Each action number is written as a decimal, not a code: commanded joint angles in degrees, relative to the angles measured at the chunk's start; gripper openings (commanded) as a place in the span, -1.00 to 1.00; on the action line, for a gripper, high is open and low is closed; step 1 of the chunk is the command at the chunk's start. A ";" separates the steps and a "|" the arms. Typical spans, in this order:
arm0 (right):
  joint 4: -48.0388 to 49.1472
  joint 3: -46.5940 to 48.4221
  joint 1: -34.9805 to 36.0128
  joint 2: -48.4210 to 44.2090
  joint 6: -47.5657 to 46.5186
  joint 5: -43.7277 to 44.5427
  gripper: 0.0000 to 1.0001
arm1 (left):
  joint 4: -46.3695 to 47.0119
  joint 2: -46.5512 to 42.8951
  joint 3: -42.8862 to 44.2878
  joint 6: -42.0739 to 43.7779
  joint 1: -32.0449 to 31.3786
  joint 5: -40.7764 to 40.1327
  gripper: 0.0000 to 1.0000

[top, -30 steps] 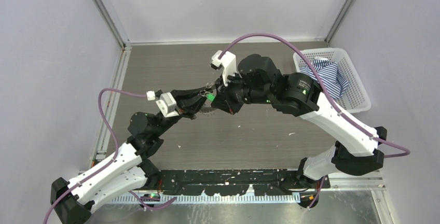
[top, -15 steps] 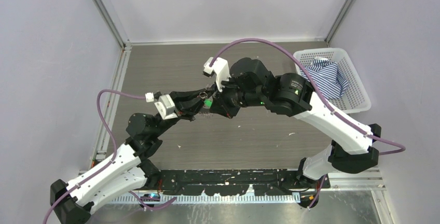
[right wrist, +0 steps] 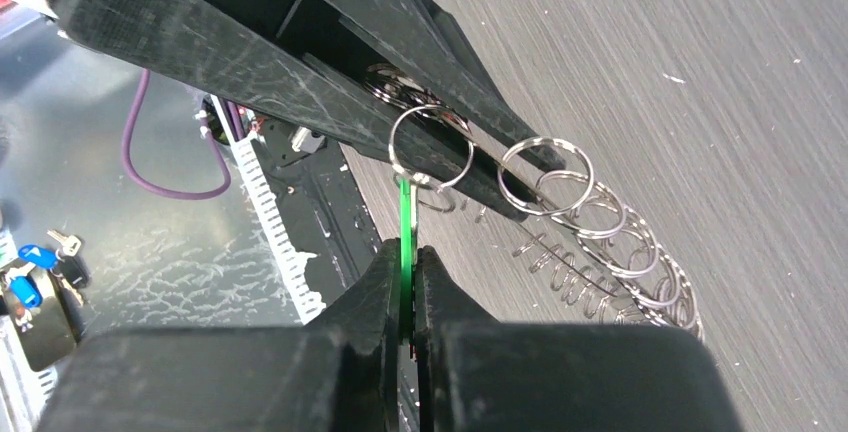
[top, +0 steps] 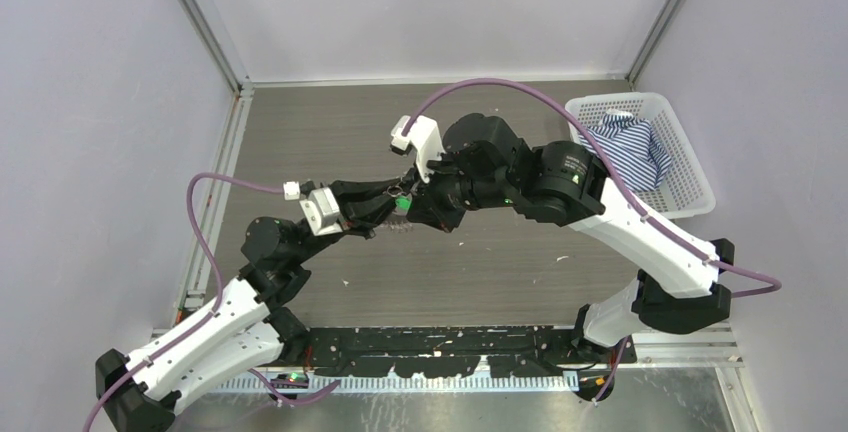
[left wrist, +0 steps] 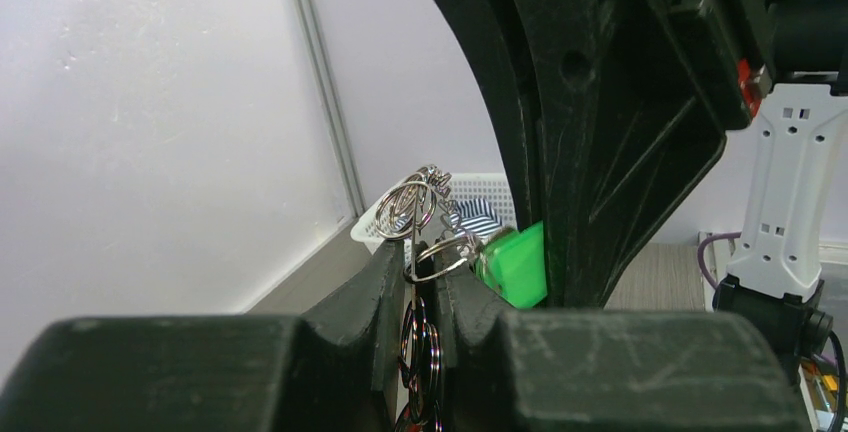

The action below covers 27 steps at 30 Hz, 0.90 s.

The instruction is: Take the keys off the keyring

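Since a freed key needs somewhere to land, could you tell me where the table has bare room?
Bare table lies at the far left, between the wall rail and the left arm, and in the near centre, bordered by both arms and the base plate. Crowded: the middle, where jaws grip the keys and keyring, and the far-right basket.

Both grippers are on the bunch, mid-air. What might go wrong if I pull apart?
1. Right gripper pinches the green key by its thin head; it may slip out.
2. Left gripper clamps only the wire keyring, which might twist or slide free.
3. The other rings dangle above the table; a lost grip could drop them.
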 commanded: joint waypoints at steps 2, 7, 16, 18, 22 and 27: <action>-0.29 4.17 0.55 0.20 -2.38 0.51 -0.98 | -0.18 -0.93 3.60 1.63 -0.05 2.50 -0.99; -2.28 5.66 0.69 0.97 -3.26 1.12 -0.97 | -1.21 -1.26 4.00 3.47 -0.05 2.76 -0.99; -3.30 5.11 0.73 1.59 -3.36 1.93 -0.98 | -1.03 -2.72 4.34 3.31 -0.05 3.51 -0.99; -3.08 4.95 0.68 1.35 -3.26 2.64 -0.98 | -1.41 -3.00 4.53 3.24 -0.05 4.16 -0.99; -3.02 5.16 0.69 1.01 -3.40 2.89 -0.98 | -2.39 -3.50 4.80 3.34 -0.05 6.15 -0.99; -3.62 6.32 0.88 1.51 -3.76 2.35 -0.98 | -6.20 -4.67 5.54 4.42 -0.05 8.81 -0.99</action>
